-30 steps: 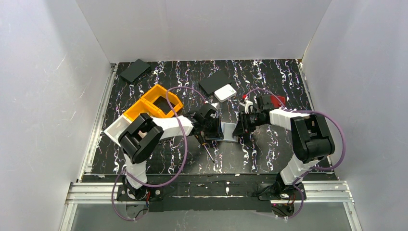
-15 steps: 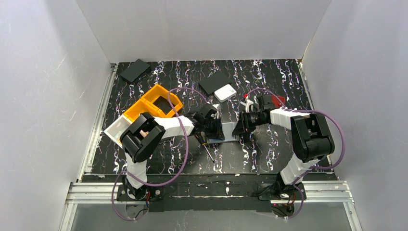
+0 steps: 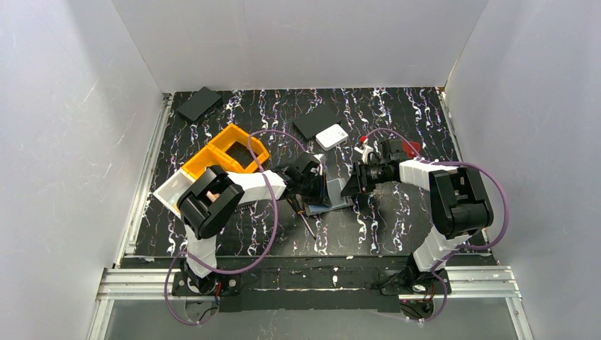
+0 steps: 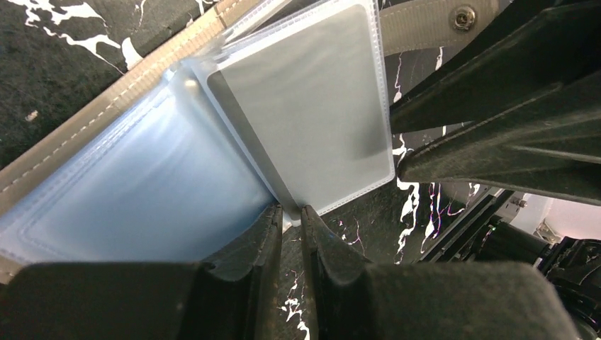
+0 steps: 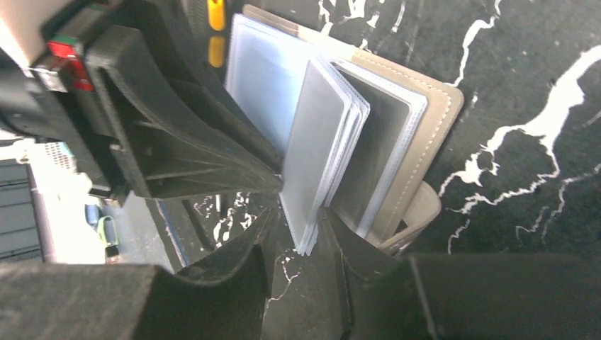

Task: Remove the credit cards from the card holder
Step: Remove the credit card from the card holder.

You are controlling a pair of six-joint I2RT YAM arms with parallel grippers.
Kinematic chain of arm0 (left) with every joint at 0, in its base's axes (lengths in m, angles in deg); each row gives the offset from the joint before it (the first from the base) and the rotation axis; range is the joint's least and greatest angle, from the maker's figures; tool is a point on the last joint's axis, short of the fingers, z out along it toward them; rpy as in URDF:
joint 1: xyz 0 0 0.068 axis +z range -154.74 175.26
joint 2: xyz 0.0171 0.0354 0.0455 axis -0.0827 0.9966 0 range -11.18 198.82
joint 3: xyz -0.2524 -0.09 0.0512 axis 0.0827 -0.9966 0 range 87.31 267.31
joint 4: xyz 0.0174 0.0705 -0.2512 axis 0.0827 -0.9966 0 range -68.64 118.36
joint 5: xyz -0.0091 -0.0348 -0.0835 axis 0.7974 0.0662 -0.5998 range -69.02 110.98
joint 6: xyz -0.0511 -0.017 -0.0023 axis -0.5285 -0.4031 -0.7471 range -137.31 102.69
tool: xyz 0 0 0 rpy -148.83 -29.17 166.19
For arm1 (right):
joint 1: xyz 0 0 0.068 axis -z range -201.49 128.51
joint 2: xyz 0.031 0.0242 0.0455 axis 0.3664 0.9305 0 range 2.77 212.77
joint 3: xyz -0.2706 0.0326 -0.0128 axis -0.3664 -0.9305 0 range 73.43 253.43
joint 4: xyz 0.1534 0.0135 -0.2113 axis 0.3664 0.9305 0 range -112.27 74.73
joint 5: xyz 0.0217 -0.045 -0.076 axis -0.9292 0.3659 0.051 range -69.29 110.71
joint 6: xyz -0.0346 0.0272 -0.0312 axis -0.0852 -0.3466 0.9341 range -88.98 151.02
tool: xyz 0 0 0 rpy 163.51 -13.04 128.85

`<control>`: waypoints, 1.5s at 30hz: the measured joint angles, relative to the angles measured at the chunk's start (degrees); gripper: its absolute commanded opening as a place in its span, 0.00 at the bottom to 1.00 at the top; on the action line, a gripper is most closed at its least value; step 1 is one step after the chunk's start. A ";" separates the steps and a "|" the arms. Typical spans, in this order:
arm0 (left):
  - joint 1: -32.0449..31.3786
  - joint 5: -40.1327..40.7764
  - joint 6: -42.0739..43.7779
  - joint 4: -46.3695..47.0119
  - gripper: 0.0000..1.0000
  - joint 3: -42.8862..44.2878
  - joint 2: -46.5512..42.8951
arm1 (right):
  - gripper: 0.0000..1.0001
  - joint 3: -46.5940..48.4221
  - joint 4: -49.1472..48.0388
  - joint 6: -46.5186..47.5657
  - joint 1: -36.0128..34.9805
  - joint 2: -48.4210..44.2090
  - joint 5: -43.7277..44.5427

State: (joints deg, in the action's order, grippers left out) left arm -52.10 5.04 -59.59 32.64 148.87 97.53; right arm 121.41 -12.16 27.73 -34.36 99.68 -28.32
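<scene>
Black marbled tabletop (image 3: 397, 113): the small taupe folding card holder (image 3: 332, 195) lies open directly between both end effectors, each in contact, so neither arm is nearer. The left gripper (image 4: 290, 221) has its jaws nearly together, nipping the near corner of a clear sleeve leaf (image 4: 340, 193) that holds the greyish credit card (image 4: 305, 106). A pale blue card (image 4: 142, 191) sits left of its fingertips. The right gripper (image 5: 301, 248) is part open around a fan of sleeve leaves (image 5: 322, 156), whose long axis appears to run straight away from its fingertips.

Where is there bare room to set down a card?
Free: the near strip between the screwdriver and the right arm; the far right corner behind the red object. Crowded: the middle, where the left gripper and right gripper meet at the card holder.
</scene>
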 measured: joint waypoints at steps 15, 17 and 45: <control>1.29 -3.37 -6.95 9.97 0.43 -6.97 -2.29 | 0.38 -0.09 -3.10 -2.97 0.24 -0.02 -9.07; 1.64 -3.67 -8.61 11.80 0.49 -8.48 -3.08 | 0.38 -0.09 -3.08 -3.06 0.09 -0.02 -9.51; 4.44 -5.70 -16.87 18.56 0.69 -11.91 -4.72 | 0.44 -1.05 -7.76 -7.80 -1.18 2.84 -14.71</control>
State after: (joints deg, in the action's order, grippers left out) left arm -47.66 -0.67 -76.47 51.19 136.96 92.81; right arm 120.36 -19.92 19.92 -35.54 102.52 -43.03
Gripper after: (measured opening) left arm 0.696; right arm 0.437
